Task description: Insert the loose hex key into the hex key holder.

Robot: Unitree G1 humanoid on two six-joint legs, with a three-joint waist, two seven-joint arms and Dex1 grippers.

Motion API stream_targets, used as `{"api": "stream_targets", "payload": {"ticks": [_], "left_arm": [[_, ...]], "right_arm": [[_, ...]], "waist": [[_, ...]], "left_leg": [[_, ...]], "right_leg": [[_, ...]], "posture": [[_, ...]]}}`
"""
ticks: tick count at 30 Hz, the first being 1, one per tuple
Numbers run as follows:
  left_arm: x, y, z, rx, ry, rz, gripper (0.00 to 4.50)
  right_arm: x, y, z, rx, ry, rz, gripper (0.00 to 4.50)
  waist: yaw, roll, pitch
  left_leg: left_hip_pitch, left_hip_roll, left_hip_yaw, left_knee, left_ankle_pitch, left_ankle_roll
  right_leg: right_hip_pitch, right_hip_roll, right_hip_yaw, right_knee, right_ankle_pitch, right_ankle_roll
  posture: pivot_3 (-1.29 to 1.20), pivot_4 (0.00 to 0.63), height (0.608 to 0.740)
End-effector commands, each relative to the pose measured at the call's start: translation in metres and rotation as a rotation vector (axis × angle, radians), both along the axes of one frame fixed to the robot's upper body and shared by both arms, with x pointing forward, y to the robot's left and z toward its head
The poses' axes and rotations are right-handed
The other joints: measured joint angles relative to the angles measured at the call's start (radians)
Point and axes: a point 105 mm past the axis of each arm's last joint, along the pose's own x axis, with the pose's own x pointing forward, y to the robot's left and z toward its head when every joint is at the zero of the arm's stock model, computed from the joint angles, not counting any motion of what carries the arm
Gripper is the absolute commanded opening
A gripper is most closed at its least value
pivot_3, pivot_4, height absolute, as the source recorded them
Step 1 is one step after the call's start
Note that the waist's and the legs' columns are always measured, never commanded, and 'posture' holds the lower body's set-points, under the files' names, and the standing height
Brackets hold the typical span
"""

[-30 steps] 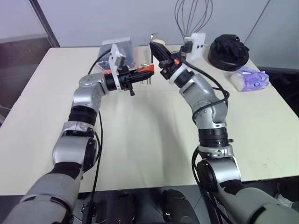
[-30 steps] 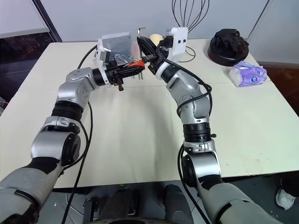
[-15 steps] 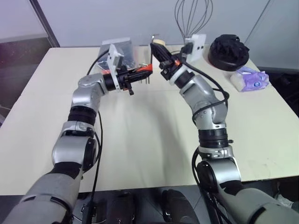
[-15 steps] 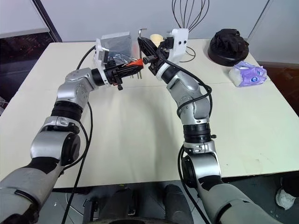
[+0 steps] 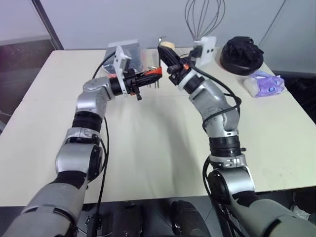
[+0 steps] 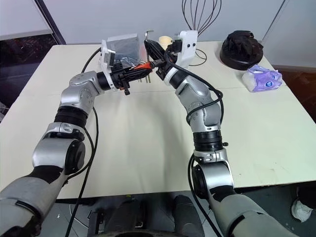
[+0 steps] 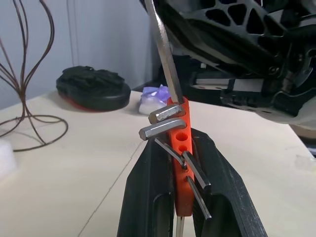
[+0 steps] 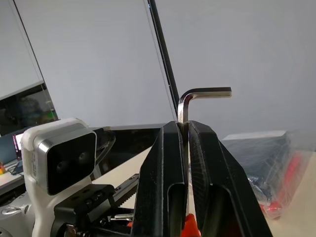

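Left wrist view: holder (image 7: pixel 178 148) clamped upright between left gripper (image 7: pixel 183 197) fingers, orange-red, several short keys jutting from its side, row of empty holes visible. Loose key (image 7: pixel 165 59) coming down at a slant onto holder's top end, its lower tip at or in the topmost hole; cannot tell how deep. Right gripper body looming dark just behind.

Right wrist view: right gripper (image 8: pixel 183 148) clenched on loose key's long shank, bent short end poking out above the fingertips (image 8: pixel 170 143) and turned sideways. Sliver of orange holder low between the fingers. Left arm's white wrist camera (image 8: pixel 61 158) close by.

Head views: both grippers meeting above far middle of table (image 5: pixel 148 148), well off its surface. Left gripper (image 5: pixel 148 75) pointing across toward the right one, holder's red tip (image 5: pixel 156 72) showing at its end. Right gripper (image 5: pixel 165 53) angled up and inward, key (image 5: pixel 160 44) rising from it, nearly touching the holder.

Table pale cream, mostly bare near the robot. Along far edge: clear plastic bag (image 6: pixel 123 47) behind left gripper, wire whisk (image 6: pixel 200 17), black domed object (image 6: pixel 241 47), purple-and-white packet (image 6: pixel 261 78) to the right. Grey wall behind; dark floor beside table on the left.
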Motion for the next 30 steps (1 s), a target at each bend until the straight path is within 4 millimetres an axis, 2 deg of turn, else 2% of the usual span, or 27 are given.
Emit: {"api": "stream_targets", "payload": {"ticks": [1,9,18,20,21,22,23,24,25,29,30], "left_arm": [[-0.003,-0.0024,0.0283,-0.031,-0.085,-0.011,0.0],[-0.0027,0.0002,0.0368,-0.062,-0.087,-0.007,0.0],[-0.0028,0.0009,0.0333,-0.043,-0.087,-0.006,0.0],[-0.0027,0.0008,0.0327,-0.04,-0.086,-0.005,0.0],[-0.0026,0.0008,0.0325,-0.04,-0.086,-0.005,0.0],[-0.0025,0.0009,0.0323,-0.039,-0.086,-0.005,0.0],[-0.0023,0.0009,0.0317,-0.038,-0.084,-0.004,0.0],[-0.0022,0.0009,0.0312,-0.036,-0.083,-0.004,0.0],[-0.0021,0.0009,0.0308,-0.035,-0.083,-0.004,0.0],[-0.0017,0.0016,0.03,-0.031,-0.082,-0.001,0.0],[-0.0015,0.002,0.0298,-0.029,-0.082,0.0,0.0]], "right_arm": [[-0.0047,0.0007,0.0101,0.009,-0.045,0.008,0.01],[-0.0051,0.0002,0.0078,0.001,-0.043,0.009,0.01],[-0.0065,0.0014,0.0084,-0.011,-0.057,0.016,0.01],[-0.0065,0.0011,0.0081,-0.017,-0.06,0.012,0.73],[-0.0066,0.001,0.0079,-0.018,-0.06,0.012,0.94],[-0.0066,0.0009,0.0077,-0.02,-0.061,0.012,1.4],[-0.0066,0.0001,0.0074,-0.022,-0.062,0.007,1.4],[-0.0066,-0.0005,0.0071,-0.023,-0.062,0.004,2.09],[-0.0065,-0.001,0.0069,-0.024,-0.063,0.001,2.15],[-0.0068,-0.0021,0.0065,-0.026,-0.063,0.0,4.11],[-0.0066,-0.0028,0.0064,-0.024,-0.062,-0.003,4.48]], "waist": [[0.0,0.0,0.0],[0.0,0.0,0.0],[0.0,0.0,0.0],[0.0,0.0,0.0],[0.0,0.0,0.0],[0.0,0.0,0.0],[0.0,0.0,0.0],[0.0,0.0,0.0],[0.0,0.0,0.0],[0.0,0.0,0.0],[0.0,0.0,0.0]], "left_leg": [[0.0,0.0,0.0,0.0,0.0,0.0],[0.0,0.0,0.0,0.0,0.0,0.0],[0.0,0.0,0.0,0.0,0.0,0.0],[0.0,0.0,0.0,0.0,0.0,0.0],[0.0,0.0,0.0,0.0,0.0,0.0],[0.0,0.0,0.0,0.0,0.0,0.0],[0.0,0.0,0.0,0.0,0.0,0.0],[0.0,0.0,0.0,0.0,0.0,0.0],[0.0,0.0,0.0,0.0,0.0,0.0],[0.0,0.0,0.0,0.0,0.0,0.0],[0.0,0.0,0.0,0.0,0.0,0.0]], "right_leg": [[0.0,0.0,0.0,0.0,0.0,0.0],[0.0,0.0,0.0,0.0,0.0,0.0],[0.0,0.0,0.0,0.0,0.0,0.0],[0.0,0.0,0.0,0.0,0.0,0.0],[0.0,0.0,0.0,0.0,0.0,0.0],[0.0,0.0,0.0,0.0,0.0,0.0],[0.0,0.0,0.0,0.0,0.0,0.0],[0.0,0.0,0.0,0.0,0.0,0.0],[0.0,0.0,0.0,0.0,0.0,0.0],[0.0,0.0,0.0,0.0,0.0,0.0],[0.0,0.0,0.0,0.0,0.0,0.0]], "posture": [[0.0,0.15,0.74],[0.0,0.15,0.74],[0.0,0.15,0.74],[0.0,0.15,0.74],[0.0,0.15,0.74],[0.0,0.15,0.74],[0.0,0.15,0.74],[0.0,0.15,0.74],[0.0,0.15,0.74],[0.0,0.15,0.74],[0.0,0.15,0.74]]}}
